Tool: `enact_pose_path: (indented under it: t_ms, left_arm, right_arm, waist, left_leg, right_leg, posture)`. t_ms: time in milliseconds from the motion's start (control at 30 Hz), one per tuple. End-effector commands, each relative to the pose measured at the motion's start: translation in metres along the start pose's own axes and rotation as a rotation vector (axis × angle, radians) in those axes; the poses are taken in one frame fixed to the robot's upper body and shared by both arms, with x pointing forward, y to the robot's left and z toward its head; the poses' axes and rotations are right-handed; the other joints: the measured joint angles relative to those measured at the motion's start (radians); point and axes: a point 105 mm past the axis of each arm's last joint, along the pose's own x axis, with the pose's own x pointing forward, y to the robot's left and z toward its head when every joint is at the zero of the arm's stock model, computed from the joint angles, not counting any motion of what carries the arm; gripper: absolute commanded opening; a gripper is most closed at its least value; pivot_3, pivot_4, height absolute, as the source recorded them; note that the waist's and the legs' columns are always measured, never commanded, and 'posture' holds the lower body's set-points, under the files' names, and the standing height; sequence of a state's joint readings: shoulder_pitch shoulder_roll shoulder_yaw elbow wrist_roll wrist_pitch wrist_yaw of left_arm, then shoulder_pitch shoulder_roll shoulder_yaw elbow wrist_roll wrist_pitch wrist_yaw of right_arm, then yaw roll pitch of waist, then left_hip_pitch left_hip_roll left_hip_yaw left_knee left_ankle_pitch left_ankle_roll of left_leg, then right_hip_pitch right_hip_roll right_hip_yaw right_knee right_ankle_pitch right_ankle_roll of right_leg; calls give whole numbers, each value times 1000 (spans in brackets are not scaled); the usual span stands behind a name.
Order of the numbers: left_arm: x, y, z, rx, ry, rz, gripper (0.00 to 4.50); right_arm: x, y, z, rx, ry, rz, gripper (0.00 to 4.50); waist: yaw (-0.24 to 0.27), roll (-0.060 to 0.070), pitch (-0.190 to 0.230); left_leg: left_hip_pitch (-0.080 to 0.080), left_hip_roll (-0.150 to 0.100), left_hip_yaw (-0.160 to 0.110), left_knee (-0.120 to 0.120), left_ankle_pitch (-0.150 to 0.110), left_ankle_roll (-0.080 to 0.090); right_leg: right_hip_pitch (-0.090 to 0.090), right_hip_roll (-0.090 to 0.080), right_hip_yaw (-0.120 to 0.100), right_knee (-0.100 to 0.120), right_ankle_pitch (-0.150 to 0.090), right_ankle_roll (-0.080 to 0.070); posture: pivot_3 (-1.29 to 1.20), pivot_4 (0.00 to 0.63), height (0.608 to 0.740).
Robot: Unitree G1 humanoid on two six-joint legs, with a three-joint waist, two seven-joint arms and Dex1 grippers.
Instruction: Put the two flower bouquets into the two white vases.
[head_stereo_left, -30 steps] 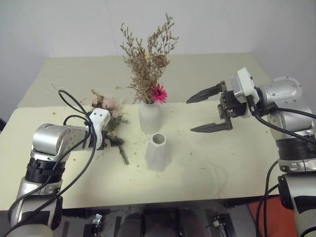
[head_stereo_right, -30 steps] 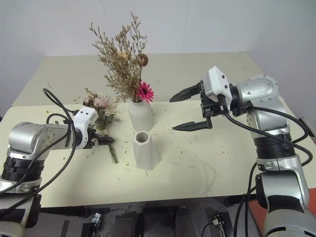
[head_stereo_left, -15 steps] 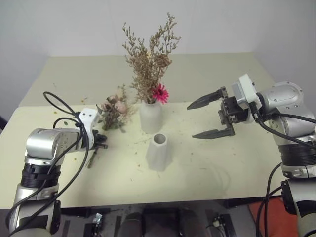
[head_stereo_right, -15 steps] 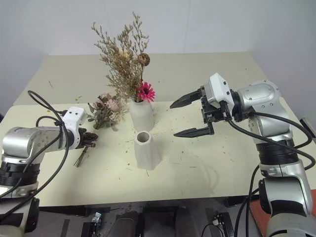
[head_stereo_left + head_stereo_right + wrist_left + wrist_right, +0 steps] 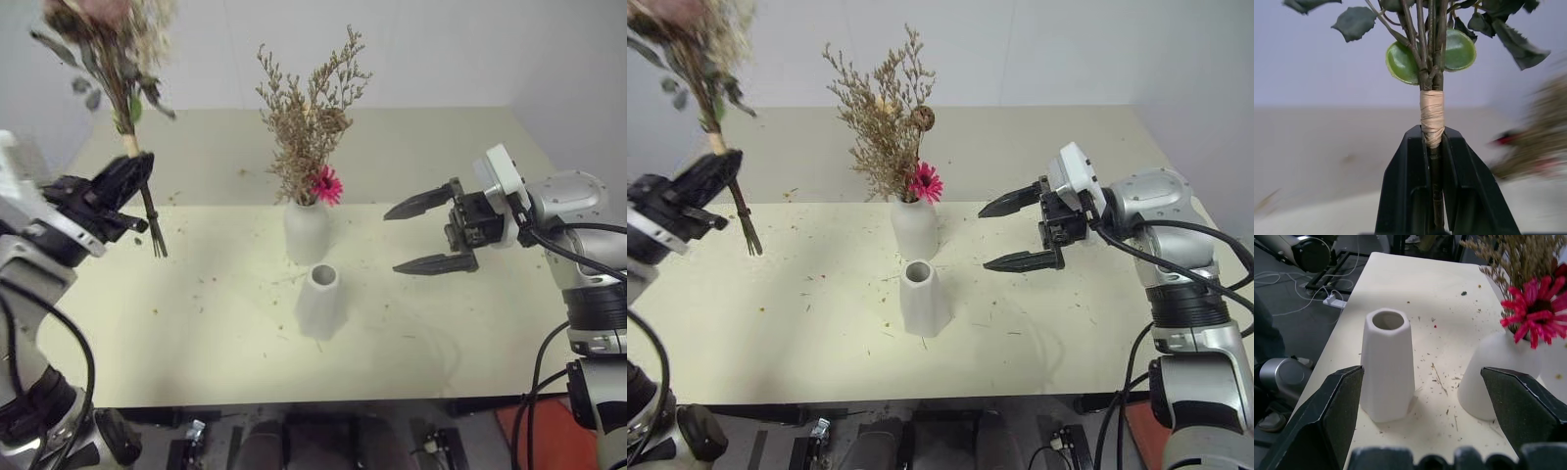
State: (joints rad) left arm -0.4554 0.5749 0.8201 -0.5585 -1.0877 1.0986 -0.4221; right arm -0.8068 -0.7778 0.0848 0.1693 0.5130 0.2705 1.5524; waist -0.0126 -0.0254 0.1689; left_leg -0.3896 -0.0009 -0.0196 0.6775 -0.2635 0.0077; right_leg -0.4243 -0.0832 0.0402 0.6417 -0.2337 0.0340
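My left gripper [image 5: 130,178] is shut on the taped stems of the rose bouquet [image 5: 118,39], held upright high above the table's left side; the wrist view shows the stem bundle [image 5: 1432,117] clamped between the fingers. The dry grass bouquet [image 5: 309,122] with a magenta flower [image 5: 327,185] stands in the rounded white vase [image 5: 307,233] at the table's middle. Just in front stands the faceted white vase [image 5: 319,302], its mouth empty. To the right of both vases my right gripper [image 5: 426,235] hovers open, pointing left at them, nothing between its fingers.
The cream table [image 5: 196,323] is strewn with small bits of dried plant. Its front edge [image 5: 294,399] runs close below the faceted vase. A pale wall rises behind the table.
My left gripper closed on the rose bouquet's stems and lifted it off the table, swinging it upright and high to the left. The right gripper barely moved.
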Motion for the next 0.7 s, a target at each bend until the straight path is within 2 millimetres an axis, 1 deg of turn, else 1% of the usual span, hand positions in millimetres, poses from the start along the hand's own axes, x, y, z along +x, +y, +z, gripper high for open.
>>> enact_pose_path:
  t_ms: [33,100,200,367,433,567,700]
  left_arm:
    - [2,-30,14,-63,-88,-159,113]
    - [7,-40,17,-119,-120,-217,113]
    - [18,-53,13,-172,-114,-291,113]
    - [40,-80,-7,-221,-51,-441,113]
    - [47,-88,-14,-236,-44,-492,113]
    - [58,-96,-21,-252,-64,-561,113]
    - [67,-104,-34,-247,-74,-601,113]
  right_arm:
    - [-8,2,8,-27,-7,21,4500]
    - [-7,1,7,-24,-6,19,4500]
    - [-6,0,7,-22,-8,19,4500]
    - [-3,0,8,-19,-18,21,4500]
    - [-2,1,8,-13,-24,28,4500]
    - [-1,4,7,-1,-23,31,4500]
    - [-3,7,6,13,-20,23,4500]
  waist:
    - [0,0,0]
    - [0,0,0]
    - [0,0,0]
    - [0,0,0]
    - [0,0,0]
    - [-1,0,0]
    - [-2,0,0]
  left_leg:
    - [0,0,0,0,0,0]
    - [1,0,0,1,0,0]
    - [1,-1,0,2,0,0]
    - [1,-2,0,2,0,0]
    - [1,-2,0,2,0,0]
    - [1,-2,0,2,0,0]
    - [1,-1,1,2,0,0]
  right_leg:
    - [0,0,0,0,0,0]
    - [1,0,0,1,0,0]
    - [2,0,0,1,0,0]
    - [2,1,0,1,0,0]
    - [2,2,0,1,0,0]
    - [1,3,1,0,0,0]
    - [2,4,1,0,0,0]
  posture:
    - [0,150,740]
    - [0,150,740]
    - [0,150,740]
    - [0,150,740]
    - [0,150,740]
    - [0,150,740]
    - [0,150,740]
